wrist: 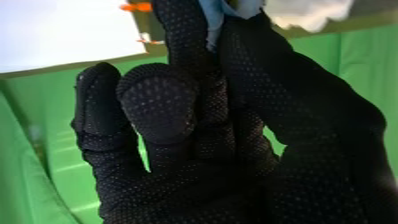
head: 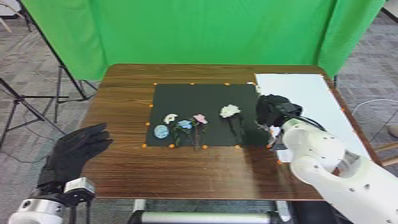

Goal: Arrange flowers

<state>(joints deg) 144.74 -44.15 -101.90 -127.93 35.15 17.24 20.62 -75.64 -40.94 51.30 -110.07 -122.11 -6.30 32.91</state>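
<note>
We see the right hand (head: 277, 107) above the seam between the dark mat (head: 182, 95) and the white sheet (head: 306, 92). In the right wrist view, this right hand (wrist: 191, 170) has its thumb (wrist: 306, 100) and a fingertip closed in a pinch on a pale blue piece (wrist: 217, 17), which looks like a petal or a bit of cloth, though we cannot be certain. Its other fingers are bent. Near that pinch we also see a white ruffled thing (wrist: 311, 14).

To the left of the right hand, and nearest to it on the mat, lies a large white flower (head: 229, 110) with its stem toward the robot. Farther left from the hand come a pink flower (head: 201, 119), then a blue flower (head: 184, 124) close beside it, and a small white flower (head: 170, 118). The blue oval piece (head: 161, 131) lies farthest from the hand in that group.

The left hand (head: 75, 150) is open and relaxed, holding nothing, at the left side of the brown table (head: 124, 170), well apart from the right hand. Beyond both hands hangs a green cloth (head: 204, 35).
</note>
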